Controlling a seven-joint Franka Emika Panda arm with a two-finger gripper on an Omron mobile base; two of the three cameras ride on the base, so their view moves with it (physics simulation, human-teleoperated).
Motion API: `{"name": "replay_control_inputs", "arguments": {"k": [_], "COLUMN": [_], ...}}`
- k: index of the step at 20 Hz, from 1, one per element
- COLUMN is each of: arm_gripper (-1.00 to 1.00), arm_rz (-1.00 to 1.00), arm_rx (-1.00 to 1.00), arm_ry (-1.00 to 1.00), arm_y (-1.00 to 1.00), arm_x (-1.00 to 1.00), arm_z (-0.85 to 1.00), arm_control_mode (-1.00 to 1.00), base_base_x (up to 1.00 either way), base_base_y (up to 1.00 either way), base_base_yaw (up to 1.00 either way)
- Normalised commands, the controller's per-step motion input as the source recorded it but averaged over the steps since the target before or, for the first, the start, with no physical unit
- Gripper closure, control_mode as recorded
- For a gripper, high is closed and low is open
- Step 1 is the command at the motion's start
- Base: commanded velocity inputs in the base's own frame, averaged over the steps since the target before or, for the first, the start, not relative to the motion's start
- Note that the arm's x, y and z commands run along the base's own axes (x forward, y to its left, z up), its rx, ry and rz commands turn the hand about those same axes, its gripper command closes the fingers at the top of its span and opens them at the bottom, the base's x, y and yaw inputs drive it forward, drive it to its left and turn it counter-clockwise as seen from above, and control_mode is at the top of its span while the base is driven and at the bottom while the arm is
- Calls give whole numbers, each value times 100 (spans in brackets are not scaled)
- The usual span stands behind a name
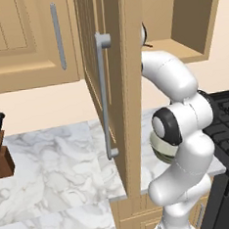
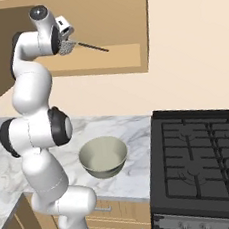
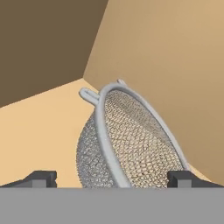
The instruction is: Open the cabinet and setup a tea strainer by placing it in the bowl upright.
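Gripper (image 3: 112,178) at tea strainer (image 3: 131,140), fingers spread wide either side of the mesh cup
Strainer on open cabinet (image 2: 125,55) shelf, upper left of right base view; bowl (image 2: 104,157) on counter, lower centre

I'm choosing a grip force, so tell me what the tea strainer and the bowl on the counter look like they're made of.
The tea strainer looks like grey metal: fine woven wire mesh under a smooth, paler rim, with a thin dark handle. The bowl is smooth, plain and pale cream-grey, with a soft sheen and a darker outer base; probably glazed ceramic, though the rendering leaves plastic possible.
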Motion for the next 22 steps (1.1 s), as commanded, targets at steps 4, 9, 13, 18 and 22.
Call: {"name": "replay_control_inputs", "arguments": {"k": [4, 9, 13, 18, 22], "arm_gripper": [-100, -100, -100, -100, 100], "arm_rz": [0, 1, 4, 4, 4], "arm_rx": [0, 0, 0, 0, 1], "arm_ry": [5, 3, 1, 6, 8], "arm_y": [20, 11, 0, 13, 21], "arm_x": [11, 25, 26, 4, 0], "arm_z": [-14, -10, -2, -15, -18], "arm_control_mode": [-100, -100, -100, -100, -100], "base_base_x": [0, 0, 0, 0, 0], "base_base_y": [0, 0, 0, 0, 0], "base_base_yaw": [0, 0, 0, 0, 0]}}
